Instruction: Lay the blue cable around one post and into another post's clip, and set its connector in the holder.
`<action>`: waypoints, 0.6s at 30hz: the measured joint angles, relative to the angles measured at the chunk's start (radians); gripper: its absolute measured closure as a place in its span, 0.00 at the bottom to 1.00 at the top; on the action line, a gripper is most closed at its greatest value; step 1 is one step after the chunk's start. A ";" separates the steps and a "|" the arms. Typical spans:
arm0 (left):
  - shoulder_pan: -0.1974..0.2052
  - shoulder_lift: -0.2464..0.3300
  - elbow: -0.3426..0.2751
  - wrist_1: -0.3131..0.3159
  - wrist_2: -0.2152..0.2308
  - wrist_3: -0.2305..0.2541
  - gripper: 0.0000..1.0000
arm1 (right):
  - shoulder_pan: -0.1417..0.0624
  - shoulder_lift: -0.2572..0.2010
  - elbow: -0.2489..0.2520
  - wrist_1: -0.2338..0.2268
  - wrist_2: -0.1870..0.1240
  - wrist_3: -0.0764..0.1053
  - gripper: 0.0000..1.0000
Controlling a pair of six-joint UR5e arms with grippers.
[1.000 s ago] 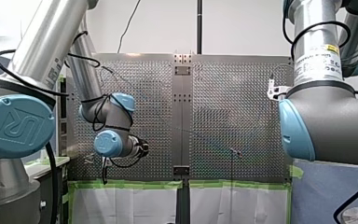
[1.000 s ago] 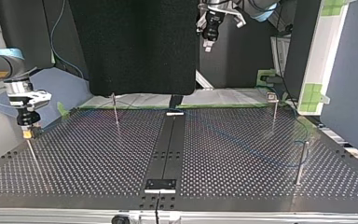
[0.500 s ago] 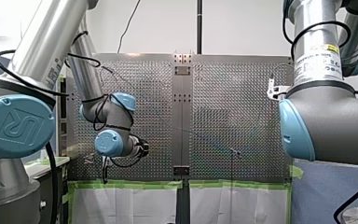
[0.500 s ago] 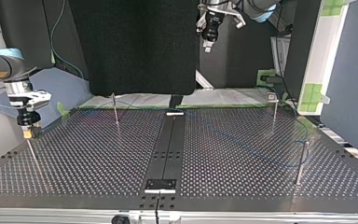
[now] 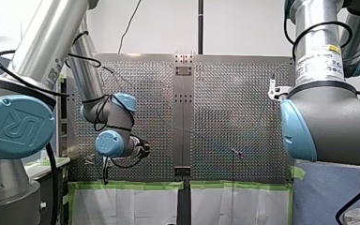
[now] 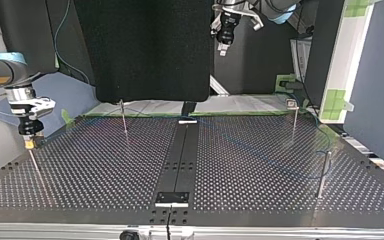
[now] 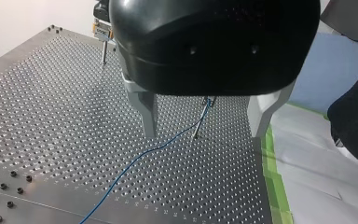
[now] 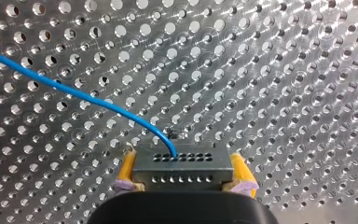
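I have the perforated metal table (image 6: 260,165) spread under both arms. My left gripper (image 7: 203,134) hangs high above it, metal fingers (image 7: 149,116) wide apart with nothing held between them. My right gripper (image 8: 182,179), at the top view's left just over a thin metal post (image 6: 35,167), has its yellow pads (image 8: 127,169) clamped on the grey block connector (image 8: 182,168). The thin blue cable (image 8: 88,99) runs from that connector across the table

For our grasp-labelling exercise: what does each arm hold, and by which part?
The right jaws clamp the connector by its two short ends, the blue cable trailing from it. The left jaws stand open, holding nothing.
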 joint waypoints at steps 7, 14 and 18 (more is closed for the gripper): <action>0.000 0.000 0.000 0.000 0.000 0.000 0.05 | 0.001 0.000 0.000 0.000 0.004 -0.006 0.70; -0.001 0.000 0.000 0.000 0.000 0.000 0.05 | 0.001 0.001 0.000 0.000 0.008 -0.011 0.07; -0.001 0.000 0.000 0.000 0.000 0.000 0.05 | 0.001 0.001 0.000 0.002 0.009 -0.012 0.00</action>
